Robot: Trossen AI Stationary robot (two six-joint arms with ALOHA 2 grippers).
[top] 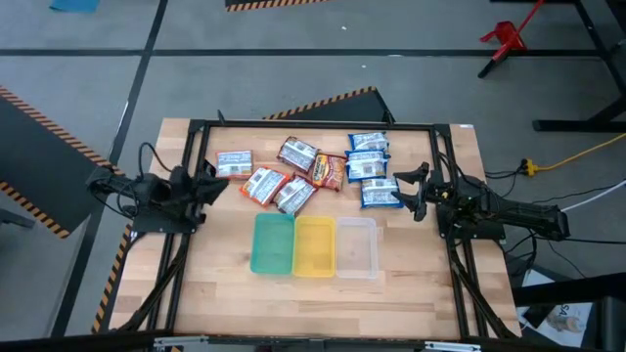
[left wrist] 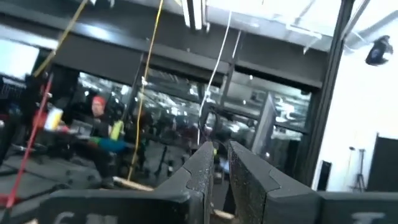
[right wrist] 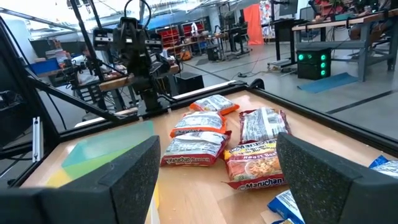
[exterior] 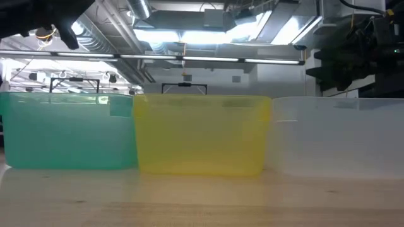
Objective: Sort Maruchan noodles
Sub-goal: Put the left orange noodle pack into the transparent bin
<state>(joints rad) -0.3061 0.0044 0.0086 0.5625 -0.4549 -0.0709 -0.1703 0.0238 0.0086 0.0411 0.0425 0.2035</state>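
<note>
The Maruchan noodles (top: 313,171) lie flat on the wood in the upper middle of the high view — small shiny packets in a loose bunch. Three blue-and-white packets (top: 370,166) sit close together on the right side of the bunch. Three dark red packets lie in the middle. The orange-and-white packets (top: 266,176) lie on the left — some tilted, some overlapping, one a little apart.
</note>
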